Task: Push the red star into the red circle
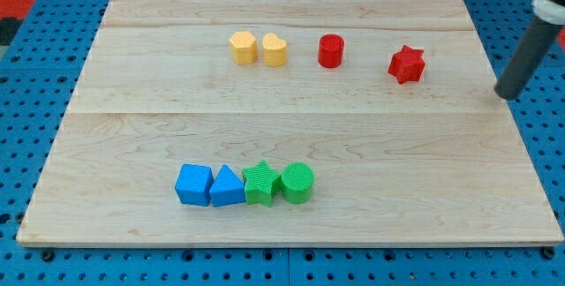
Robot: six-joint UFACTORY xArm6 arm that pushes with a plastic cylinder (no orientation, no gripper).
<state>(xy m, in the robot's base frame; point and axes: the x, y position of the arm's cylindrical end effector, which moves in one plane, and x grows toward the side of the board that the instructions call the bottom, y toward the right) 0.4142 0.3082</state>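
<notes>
The red star (406,64) lies on the wooden board (291,118) at the upper right. The red circle (330,51) stands to its left, about a block's width of gap between them. My tip (505,97) is at the view's right edge of the board, well to the right of the red star and slightly lower, touching no block. The dark rod slants up to the view's top right corner.
A yellow hexagon (243,47) and a yellow heart (274,49) sit just apart, left of the red circle. Along the lower middle, a row touches: blue cube (193,184), blue triangle (227,186), green star (261,183), green circle (297,183).
</notes>
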